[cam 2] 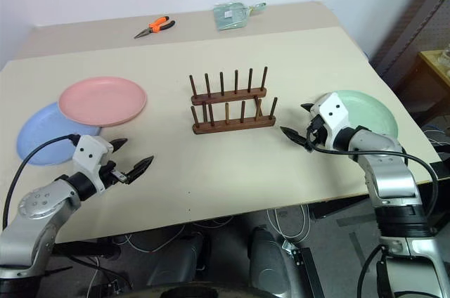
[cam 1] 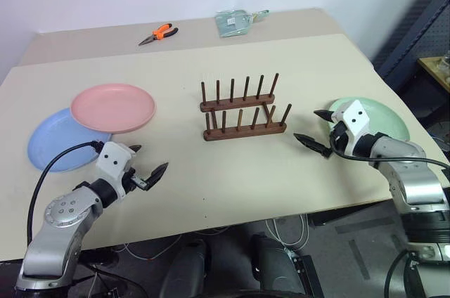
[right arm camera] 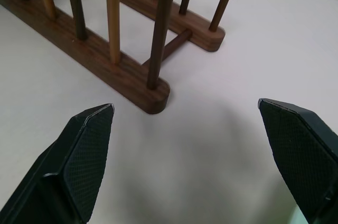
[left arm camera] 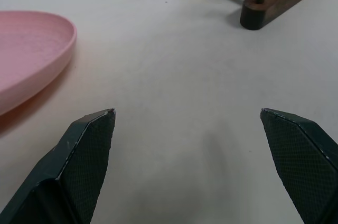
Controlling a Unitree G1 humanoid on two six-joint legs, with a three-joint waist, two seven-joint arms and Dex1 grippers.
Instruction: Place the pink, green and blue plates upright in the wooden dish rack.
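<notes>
**Three plates still flat, none racked yet**

Three plates lie on the tabletop (cam 1: 281,171) in the left eye view and the wooden dish rack (cam 1: 242,112) stands bare in the middle — no plate sits between its pegs. The pink plate (cam 1: 112,107) rests to the robot's left, its near edge overlapping the blue plate (cam 1: 53,145) beneath it. The green plate (cam 1: 383,117) lies flat on the far right, partly behind the right arm. The left gripper (cam 1: 148,164) hovers just in front of the pink and blue pair, fingers spread wide and holding nothing. The right gripper (cam 1: 318,129) sits between the rack and the green plate, equally wide and empty. Orange-handled pliers (cam 1: 159,33) and a clear bag (cam 1: 238,22) lie at the far edge, well apart from everything.

The right eye view gives the same layout: rack empty, all three plates flat.

In the left wrist view the two fingers (left arm camera: 87,152) stand far apart over bare tabletop, with the pink plate's rim off to one side and one end of the rack beyond.

The right wrist view shows its fingers (right arm camera: 84,155) just as wide, aimed at the near end of the rack, with nothing between them.

By my reading the task is at its very start — nothing done, and all three plates remain to be picked up, tipped on edge and slotted. The stacked pair probably has to be taken pink first.
</notes>
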